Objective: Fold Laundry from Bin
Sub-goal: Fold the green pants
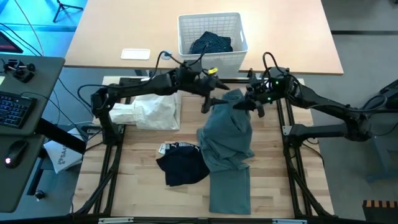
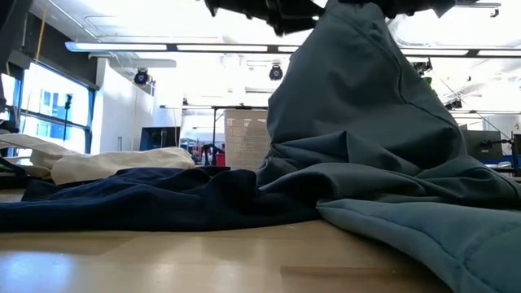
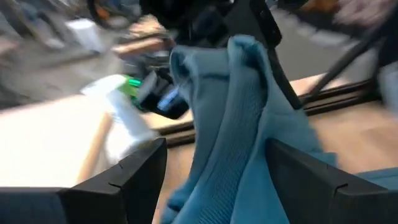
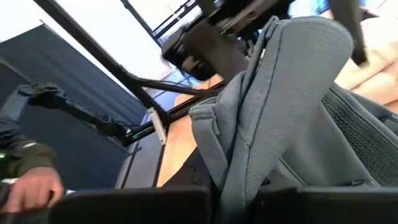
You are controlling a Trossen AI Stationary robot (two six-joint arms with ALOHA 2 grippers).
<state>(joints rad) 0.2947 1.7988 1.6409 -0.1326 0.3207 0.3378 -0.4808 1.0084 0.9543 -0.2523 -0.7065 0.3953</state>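
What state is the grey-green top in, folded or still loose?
Loose, not folded. The grey-green top hangs lifted at its upper end between left tool and right tool, the rest crumpled on the table.

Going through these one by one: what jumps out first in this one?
The grey-green top, lifted into a peak at mid-table between the left gripper and the right gripper, its lower part trailing on the wood. Beside it lies a black piece; a white cloth sits under the left arm, and the bin behind holds dark laundry.
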